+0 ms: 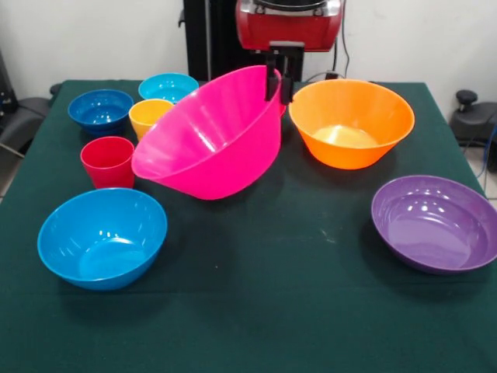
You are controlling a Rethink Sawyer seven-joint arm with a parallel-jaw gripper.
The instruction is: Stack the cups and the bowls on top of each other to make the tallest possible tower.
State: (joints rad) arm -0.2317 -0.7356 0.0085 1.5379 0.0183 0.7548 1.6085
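Nearest the camera: medium blue bowl at front left, upright on the green worktop. Purple bowl front right. Red cup behind the blue bowl, yellow-orange cup beyond it. Pink bowl centre, tilted, far rim raised; tool clamped on that rim. Orange bowl just beside it. Dark blue bowl and light blue bowl far left.
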